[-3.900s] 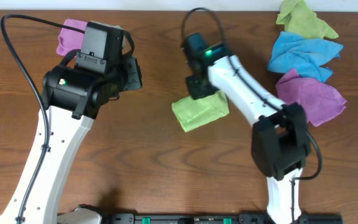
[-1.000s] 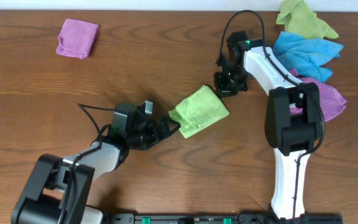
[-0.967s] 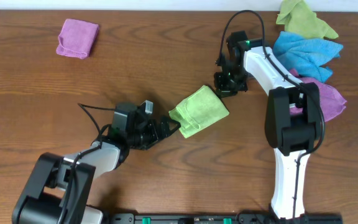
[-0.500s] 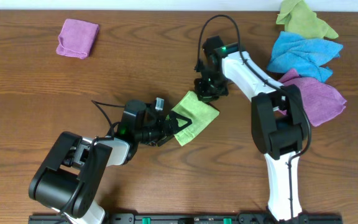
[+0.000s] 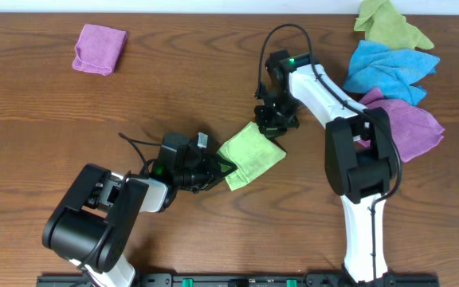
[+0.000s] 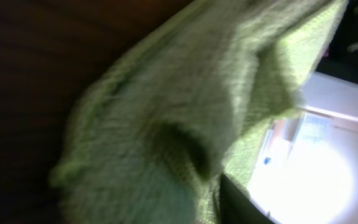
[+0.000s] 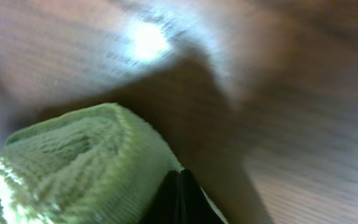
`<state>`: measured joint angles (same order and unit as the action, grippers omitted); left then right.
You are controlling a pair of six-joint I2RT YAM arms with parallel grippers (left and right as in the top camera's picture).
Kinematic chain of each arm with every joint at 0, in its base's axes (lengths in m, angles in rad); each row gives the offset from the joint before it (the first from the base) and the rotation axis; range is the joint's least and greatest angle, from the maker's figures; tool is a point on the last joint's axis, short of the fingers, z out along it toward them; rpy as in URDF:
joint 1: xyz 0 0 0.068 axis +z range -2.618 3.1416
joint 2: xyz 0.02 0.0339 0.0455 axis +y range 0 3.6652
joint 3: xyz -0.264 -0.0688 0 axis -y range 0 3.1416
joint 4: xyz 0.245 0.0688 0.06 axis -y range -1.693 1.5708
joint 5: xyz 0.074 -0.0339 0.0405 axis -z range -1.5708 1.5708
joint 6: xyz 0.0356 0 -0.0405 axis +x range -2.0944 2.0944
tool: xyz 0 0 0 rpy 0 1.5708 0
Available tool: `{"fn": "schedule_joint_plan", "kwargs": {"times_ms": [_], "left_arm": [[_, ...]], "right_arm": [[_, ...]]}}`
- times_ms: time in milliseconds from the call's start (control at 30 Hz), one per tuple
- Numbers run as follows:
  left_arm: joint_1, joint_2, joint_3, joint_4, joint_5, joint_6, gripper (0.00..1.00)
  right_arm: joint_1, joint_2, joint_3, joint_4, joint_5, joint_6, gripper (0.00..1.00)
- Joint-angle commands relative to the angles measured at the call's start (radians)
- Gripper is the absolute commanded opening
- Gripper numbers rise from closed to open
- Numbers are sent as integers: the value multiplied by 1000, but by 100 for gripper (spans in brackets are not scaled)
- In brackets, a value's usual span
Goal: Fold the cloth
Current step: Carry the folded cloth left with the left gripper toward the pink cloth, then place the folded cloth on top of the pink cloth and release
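Both arms have drawn inward against the cloth (image 5: 251, 155).

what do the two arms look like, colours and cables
Both arms have white link shells with black joint housings and black wrist units. A thin black cable loops over the left arm near its black pincer; another arcs above the right arm, where a small green light glows beside its black pincer.

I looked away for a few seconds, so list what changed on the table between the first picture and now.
The left gripper swung from the far-left purple cloth down to the lime cloth, opening at its near-left edge. The right gripper stays shut at the far corner. The cloth shifted slightly and turned. The cloth pile stayed put.
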<state>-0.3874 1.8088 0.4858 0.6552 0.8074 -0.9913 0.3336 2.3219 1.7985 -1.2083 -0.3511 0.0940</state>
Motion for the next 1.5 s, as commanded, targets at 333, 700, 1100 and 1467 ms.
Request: {"fn": "schedule_joint_plan", "kwargs": {"times_ms": [333, 700, 1100, 1467], "left_arm": [[-6, 30, 5, -133, -107, 26, 17], [35, 10, 88, 59, 8, -53, 6], [553, -36, 455, 194, -77, -154, 5], [713, 89, 638, 113, -205, -137, 6]], "right_arm": [[115, 27, 19, -42, -73, -47, 1], [-58, -42, 251, -201, 123, -47, 2], [-216, -214, 353, -247, 122, -93, 1], [-210, -214, 353, -213, 115, -92, 1]]}}
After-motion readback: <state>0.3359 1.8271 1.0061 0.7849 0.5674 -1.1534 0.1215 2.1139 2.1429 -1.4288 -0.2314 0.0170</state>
